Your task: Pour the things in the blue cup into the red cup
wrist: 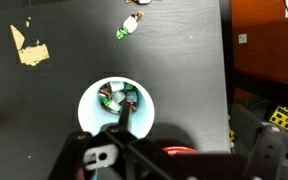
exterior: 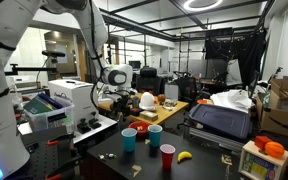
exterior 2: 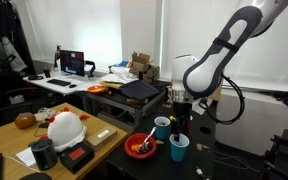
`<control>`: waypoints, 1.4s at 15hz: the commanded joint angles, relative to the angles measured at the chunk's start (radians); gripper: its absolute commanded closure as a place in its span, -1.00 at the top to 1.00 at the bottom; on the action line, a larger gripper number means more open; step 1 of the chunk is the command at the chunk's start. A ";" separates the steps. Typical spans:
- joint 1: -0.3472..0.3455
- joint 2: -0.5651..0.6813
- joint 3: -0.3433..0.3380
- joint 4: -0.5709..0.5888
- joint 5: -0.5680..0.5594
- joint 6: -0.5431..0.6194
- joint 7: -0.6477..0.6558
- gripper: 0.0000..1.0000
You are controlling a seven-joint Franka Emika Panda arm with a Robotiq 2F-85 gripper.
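Gripper (exterior 2: 181, 122) hangs empty, jaws spread wide, directly above the blue cup (exterior 2: 179, 148), which stands upright with small items (wrist: 119, 98) inside. Its long axis is vertical, so a straight descent should reach it. Rightward and nearer in an exterior view stands the red cup (exterior: 167, 153).

small items (wrist: 119, 97) in cup (wrist: 89, 112) | cup on table (wrist: 174, 70) | banana (exterior: 184, 156) on table beside second cup (exterior: 167, 153)

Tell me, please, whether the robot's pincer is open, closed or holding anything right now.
Pincer: open, holding nothing; it hangs above the small blue plastic cup.
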 commanded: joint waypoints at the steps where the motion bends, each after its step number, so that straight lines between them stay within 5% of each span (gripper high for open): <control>1: 0.022 0.035 -0.014 0.042 -0.021 -0.006 0.045 1.00; 21: 0.063 0.180 -0.084 0.171 -0.065 0.014 0.155 1.00</control>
